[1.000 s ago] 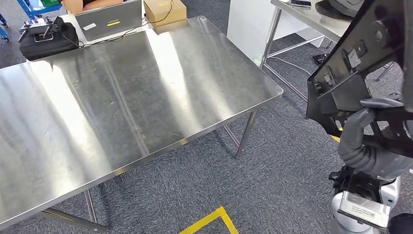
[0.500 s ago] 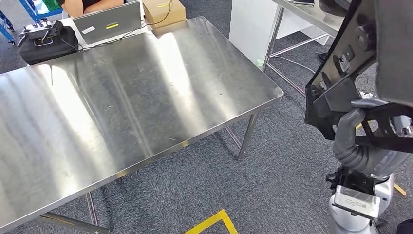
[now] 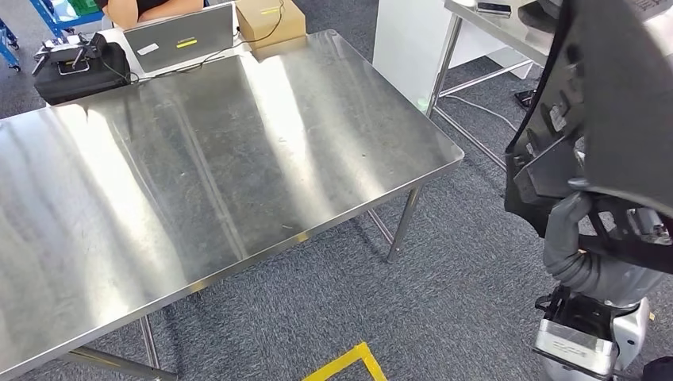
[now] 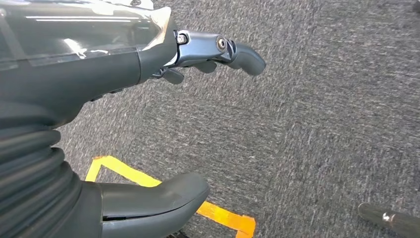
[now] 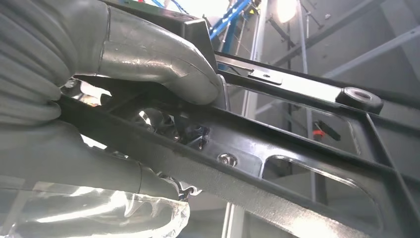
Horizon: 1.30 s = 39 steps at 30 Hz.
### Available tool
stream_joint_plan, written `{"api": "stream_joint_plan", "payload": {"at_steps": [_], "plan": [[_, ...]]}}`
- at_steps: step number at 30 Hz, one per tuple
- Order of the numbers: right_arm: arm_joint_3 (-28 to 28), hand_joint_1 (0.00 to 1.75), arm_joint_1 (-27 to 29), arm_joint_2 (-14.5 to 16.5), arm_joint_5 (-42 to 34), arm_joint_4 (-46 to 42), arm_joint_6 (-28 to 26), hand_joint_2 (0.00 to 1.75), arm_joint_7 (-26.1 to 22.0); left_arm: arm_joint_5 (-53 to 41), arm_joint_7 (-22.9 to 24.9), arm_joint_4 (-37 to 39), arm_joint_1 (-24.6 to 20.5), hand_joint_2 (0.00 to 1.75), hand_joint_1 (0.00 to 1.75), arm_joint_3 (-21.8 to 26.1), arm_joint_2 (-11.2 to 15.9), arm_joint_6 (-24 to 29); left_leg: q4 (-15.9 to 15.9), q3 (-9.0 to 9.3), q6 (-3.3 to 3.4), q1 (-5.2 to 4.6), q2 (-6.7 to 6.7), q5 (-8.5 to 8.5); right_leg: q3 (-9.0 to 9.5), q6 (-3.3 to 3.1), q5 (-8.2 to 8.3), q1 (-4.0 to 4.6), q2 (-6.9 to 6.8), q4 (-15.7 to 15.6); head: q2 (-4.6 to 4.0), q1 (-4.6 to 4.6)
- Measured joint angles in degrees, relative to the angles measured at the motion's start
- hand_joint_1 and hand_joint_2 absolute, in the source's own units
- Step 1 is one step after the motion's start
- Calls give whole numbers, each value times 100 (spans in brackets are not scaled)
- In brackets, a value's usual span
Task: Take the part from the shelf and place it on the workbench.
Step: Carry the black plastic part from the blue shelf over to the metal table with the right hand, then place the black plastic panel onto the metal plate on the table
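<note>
Now the right hand (image 3: 583, 238) is gripping the black part (image 3: 611, 103) with its fingers (image 5: 163, 59) wrapped on its frame, beside the worktop (image 3: 198, 159), while the left hand (image 4: 124, 99) is hanging empty with fingers apart, so it should be carrying the part level over the steel before lowering.

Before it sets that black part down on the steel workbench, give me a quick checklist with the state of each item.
1. Grip on the part: ok. The right hand grips the black part, thumb pressed over a bar of its frame.
2. Landing area: ok. The near stretch of the workbench is bare steel; the laptop, black case and cardboard box sit at the far edge.
3. Part over the workbench: not ok. It hangs over carpet, beyond the table's right corner.
4. Left hand: ok. It holds nothing, over the carpet.
5. People: cannot tell. A person is behind the laptop, mostly cut off.
</note>
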Motion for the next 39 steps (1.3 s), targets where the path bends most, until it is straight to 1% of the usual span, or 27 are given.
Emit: {"api": "stream_joint_plan", "payload": {"at_steps": [1,2,3,5,6,7,8,10,12,13,15,16,17,18,19,21,23,26,28,30,31,32,33,34,36,38,39], "plan": [[-1,173,16,0,1,0,3,175,1,0,0,0,0,175,0,0,0,-1,2,0,-4,2,4,-5,-170,21,-98,-11,-1,323,0,1],[-1,173,28,1,1,0,5,175,1,0,0,1,1,175,0,0,-1,-1,7,4,-15,7,4,-14,-248,66,-112,-26,-1,457,0,1],[-1,173,35,1,1,0,8,175,2,1,0,1,1,175,0,0,-3,-1,17,12,-35,18,-6,-27,-202,131,-31,-45,-1,349,0,2],[-1,173,35,0,5,-1,9,175,2,0,0,2,0,175,0,-1,-8,-2,80,25,-108,52,-58,-79,188,277,281,-101,43,-433,0,3],[1,173,37,2,19,-1,9,175,6,-1,0,2,-7,175,0,-1,-2,-2,129,5,-158,53,-93,-120,390,302,395,-115,86,-795,0,7],[1,173,42,4,45,-5,6,175,11,-2,-1,1,-16,175,0,-2,4,-2,170,-21,-201,51,-124,-156,525,276,451,-121,118,-1024,0,7],[0,173,49,9,79,-9,1,175,22,-3,-2,1,-26,175,0,-2,9,-1,194,-46,-234,44,-142,-185,582,216,450,-111,132,-1106,0,5],[-2,173,63,22,149,-19,-9,175,57,-7,-4,2,-34,175,0,-2,14,0,206,-73,-266,51,-185,-207,585,72,424,-95,82,-1079,0,-2],[-1,173,69,43,203,-33,-10,175,91,-14,-4,2,-34,175,0,-2,17,1,351,-136,-303,73,-139,-301,596,-14,413,-113,19,-1080,0,-4],[-1,173,71,55,225,-46,-10,175,103,-19,-4,2,-36,175,0,-3,20,2,582,-249,-326,78,-92,-433,605,-46,408,-122,-18,-1082,0,-7],[-1,173,81,82,264,-72,-10,175,120,-29,-4,3,-39,175,0,-5,20,1,1343,-655,-358,76,-9,-793,617,-87,386,-105,-105,-1082,0,-12],[-1,173,92,97,284,-80,-10,175,129,-38,-4,3,-40,175,0,-6,20,1,1712,-871,-362,77,5,-915,621,-101,375,-94,-152,-1082,0,-13],[-1,173,108,111,301,-87,-10,175,141,-47,-4,4,-39,175,0,-7,20,0,1924,-1016,-355,76,12,-935,631,-115,363,-84,-201,-1081,0,-13],[-1,173,123,127,315,-98,-10,175,154,-56,-4,4,-37,175,0,-6,21,-1,1911,-1048,-338,75,20,-833,649,-128,348,-76,-251,-1081,0,-13],[-1,173,134,143,328,-114,-10,175,167,-64,-4,4,-36,175,0,-5,22,-2,1661,-956,-310,70,48,-631,676,-134,330,-70,-300,-1081,0,-13],[-1,173,146,172,361,-159,-2,175,185,-71,-4,3,-41,175,0,-5,31,-4,850,-586,-235,32,257,-202,741,-116,283,-45,-394,-1079,0,-12],[-2,173,156,191,395,-201,19,175,197,-75,-4,2,-57,175,0,-8,38,-5,386,-378,-193,-23,416,-53,781,-67,241,-7,-481,-1080,0,-8],[-3,173,162,208,413,-233,41,175,217,-79,-4,2,-63,175,0,-9,45,-7,305,-354,-144,-48,264,-45,823,19,204,9,-599,-1102,0,-6],[-9,173,168,211,415,-258,44,175,225,-80,0,2,-65,175,0,-8,46,-7,237,-282,-82,-18,141,6,737,40,69,9,-394,-870,0,1],[-28,173,192,211,416,-269,50,175,228,-80,4,3,-70,175,0,-8,45,-9,218,-252,-44,-6,9,24,389,4,-218,4,-112,-170,0,14],[-38,173,208,210,416,-270,54,175,231,-80,5,3,-71,175,0,-8,45,-11,220,-253,-37,-12,-67,20,179,-4,-341,5,-56,215,0,18],[-45,173,221,211,417,-269,58,175,234,-80,7,4,-71,175,0,-9,44,-13,223,-251,-32,-20,-150,16,18,10,-393,8,-35,468,0,20],[-48,173,230,211,417,-269,64,175,238,-80,8,4,-71,175,0,-9,42,-13,226,-245,-29,-27,-235,12,-43,46,-345,10,-24,504,0,20],[-49,173,234,212,419,-269,72,175,240,-80,10,4,-70,175,0,-8,39,-14,230,-235,-31,-32,-320,8,17,93,-202,10,-7,293,0,20],[-52,173,234,213,425,-278,92,175,245,-80,16,3,-70,175,0,-7,34,-14,248,-217,-55,-37,-487,-10,346,157,184,0,151,-523,0,20],[-57,173,238,214,434,-299,106,175,255,-84,22,2,-67,175,0,-6,32,-13,272,-239,-97,-48,-619,-29,578,107,382,1,305,-1051,0,19],[-59,173,237,217,437,-306,110,175,262,-86,25,2,-61,175,0,-6,33,-12,271,-262,-120,-51,-667,-29,599,54,385,10,319,-1090,0,17]]}}
